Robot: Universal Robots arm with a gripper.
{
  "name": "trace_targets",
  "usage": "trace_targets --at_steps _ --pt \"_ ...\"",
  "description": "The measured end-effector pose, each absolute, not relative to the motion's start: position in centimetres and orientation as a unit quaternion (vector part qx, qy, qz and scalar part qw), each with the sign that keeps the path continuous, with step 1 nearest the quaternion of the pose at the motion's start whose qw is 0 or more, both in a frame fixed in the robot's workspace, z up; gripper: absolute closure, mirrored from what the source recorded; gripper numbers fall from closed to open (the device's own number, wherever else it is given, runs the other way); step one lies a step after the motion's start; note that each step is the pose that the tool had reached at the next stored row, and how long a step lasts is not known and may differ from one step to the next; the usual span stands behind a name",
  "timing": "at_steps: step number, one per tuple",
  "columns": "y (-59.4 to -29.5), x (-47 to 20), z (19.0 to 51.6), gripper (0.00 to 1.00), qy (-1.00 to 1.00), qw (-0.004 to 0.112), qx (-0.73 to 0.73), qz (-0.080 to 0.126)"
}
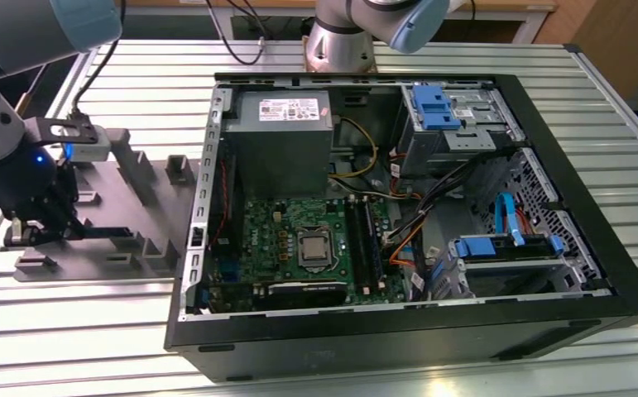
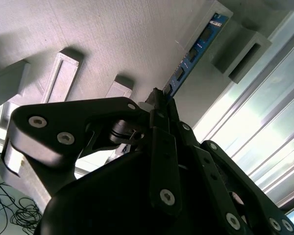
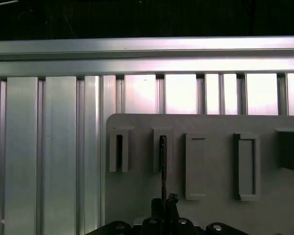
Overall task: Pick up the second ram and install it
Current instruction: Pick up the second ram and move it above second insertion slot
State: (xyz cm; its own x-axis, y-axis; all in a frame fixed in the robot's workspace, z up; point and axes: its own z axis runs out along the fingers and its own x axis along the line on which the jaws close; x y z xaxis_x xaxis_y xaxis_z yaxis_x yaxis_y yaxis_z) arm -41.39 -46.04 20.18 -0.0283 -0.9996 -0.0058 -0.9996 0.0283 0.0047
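- The claw (image 2: 159, 98) is clamped on one end of the second ram (image 2: 193, 51); the ram's far end meets a slot of the grey fixture (image 1: 147, 207).
- Probably light, stiff and fragile: best pinched by its flat faces.

Ribbed silver aluminium table (image 1: 429, 58): bare metal, brushed, reflective. Grey plastic fixture with upright blocks (image 2: 112, 39): matt, a fine grainy texture seen in the second wrist view. Black gripper (image 2: 159, 98): matt finish, fastened by pale metal screws (image 2: 167, 197). Thin dark memory stick (image 2: 193, 51): smooth circuit board, black chips (image 2: 206, 33) mounted. Black computer case (image 1: 407, 335): painted sheet metal, satin; blue plastic latches (image 1: 438, 107) fitted.
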Motion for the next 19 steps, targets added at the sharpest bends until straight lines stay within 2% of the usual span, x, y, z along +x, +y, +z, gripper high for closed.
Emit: trace_targets --at_steps 19 --pt "-46.04 -41.39 20.61 0.86 0.717 0.0 -0.697 0.004"
